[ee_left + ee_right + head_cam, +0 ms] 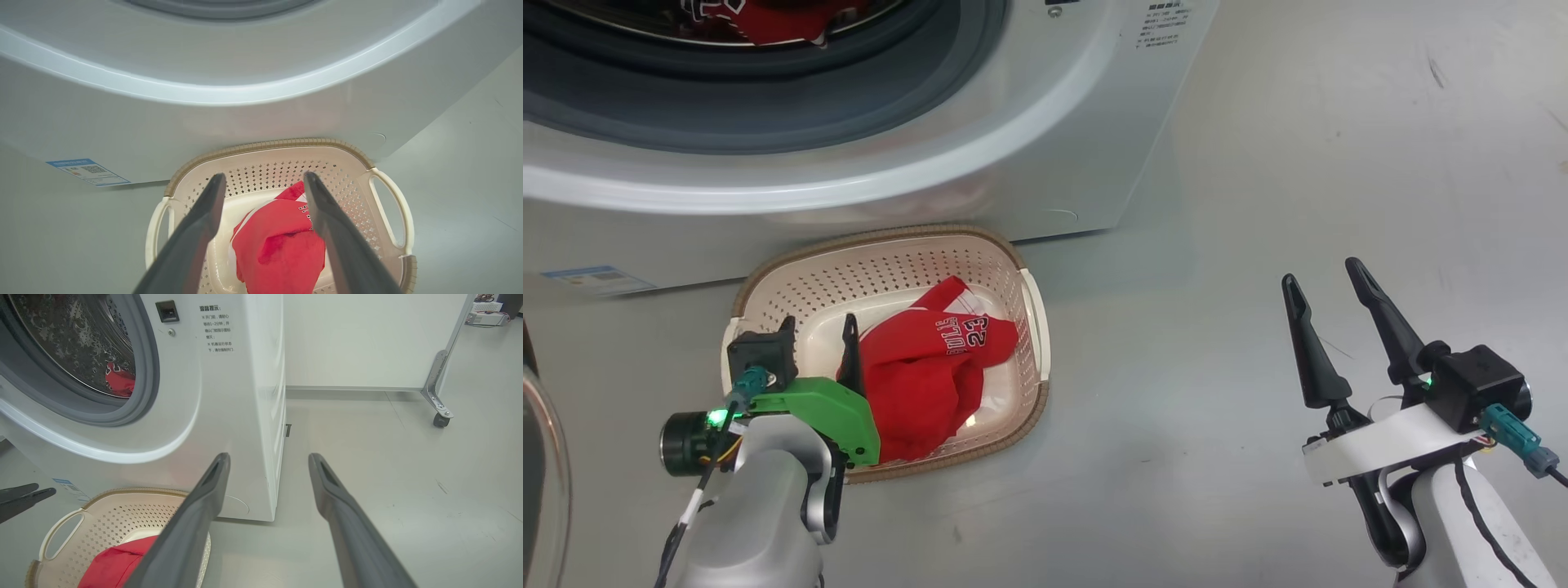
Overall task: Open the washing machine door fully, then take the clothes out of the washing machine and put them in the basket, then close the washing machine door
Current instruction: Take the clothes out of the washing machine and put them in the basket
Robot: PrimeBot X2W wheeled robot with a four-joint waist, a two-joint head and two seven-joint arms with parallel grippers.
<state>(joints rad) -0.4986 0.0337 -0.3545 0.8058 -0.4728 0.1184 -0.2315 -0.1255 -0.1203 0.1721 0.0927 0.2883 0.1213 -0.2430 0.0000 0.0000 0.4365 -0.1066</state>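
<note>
Left gripper (264, 177), fingers wide and empty, hung over cream perforated plastic basket (882, 237) holding one red jersey (915, 376). Right gripper (1321, 273) wide too, idle. Another red garment (776, 20) lay in white front-loading washing machine (1013, 163); unloading and door-closing were left.

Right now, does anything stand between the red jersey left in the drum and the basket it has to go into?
Nothing visible does. The drum jersey lies behind an uncovered opening, and the basket sits on the floor just below it. A second jersey already lies inside, leaving room. The left end effector hangs open over the basket.
</note>
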